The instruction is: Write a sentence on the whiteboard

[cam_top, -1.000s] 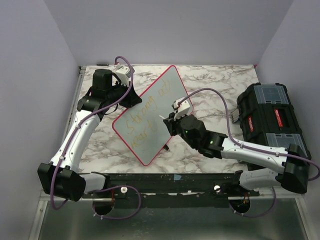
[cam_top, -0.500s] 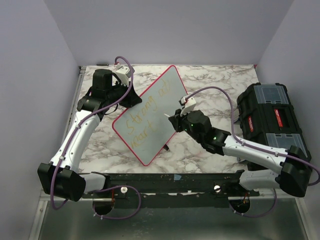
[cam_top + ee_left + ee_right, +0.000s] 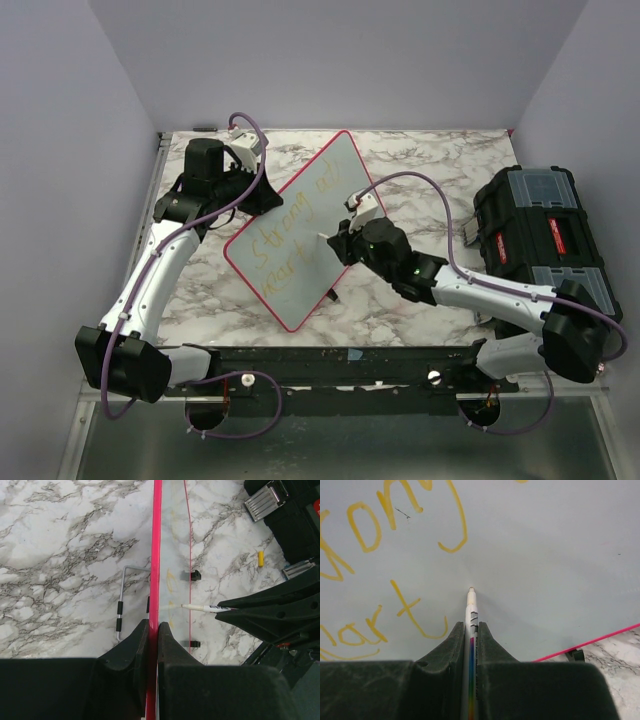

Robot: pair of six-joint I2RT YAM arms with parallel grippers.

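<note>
Wrist views (not top) show left gripper [image 3: 153, 626] clamping whiteboard [image 3: 172, 555], right gripper [image 3: 471, 627] pinching marker [image 3: 471, 607]

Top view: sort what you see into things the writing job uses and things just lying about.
In use: the whiteboard, clamped by its rim in the left gripper; the sentence on it; the marker in the right gripper.
Lying about: the black toolbox; a small yellow piece near it.

Sentence [image 3: 407, 605], left part off-frame in right wrist view
</note>
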